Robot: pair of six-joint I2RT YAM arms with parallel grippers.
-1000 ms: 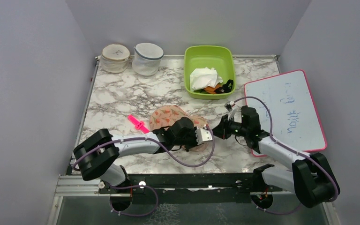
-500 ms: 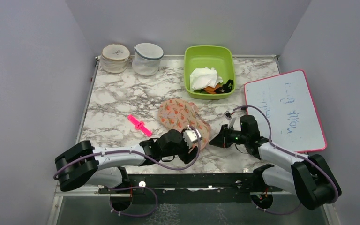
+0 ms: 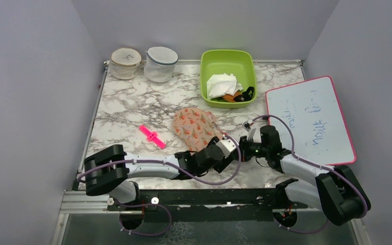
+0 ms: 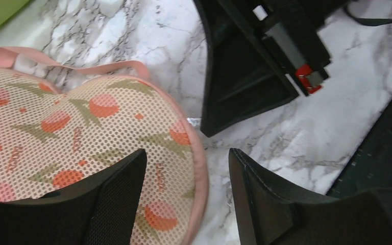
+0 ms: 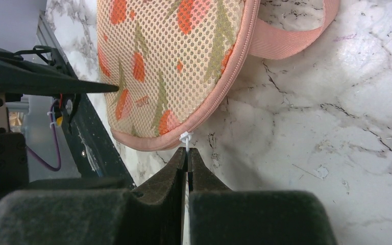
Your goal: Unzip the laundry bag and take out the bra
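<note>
The white marble table (image 3: 132,109) holds a peach mesh laundry bag (image 3: 194,127) beside the left gripper (image 4: 186,152), a pink plastic clip (image 3: 151,136) to its left, a green tub (image 3: 228,53) beyond.

The laundry bag (image 4: 81,127) is matt printed mesh cloth with smooth woven pink edging and a small white plastic-looking zip pull (image 5: 185,137). The bench (image 3: 127,109) has a glossy marble-patterned top. The fingers (image 4: 265,204) are matt black plastic, finely grained; the tub (image 3: 228,58) is shiny green plastic.
</note>
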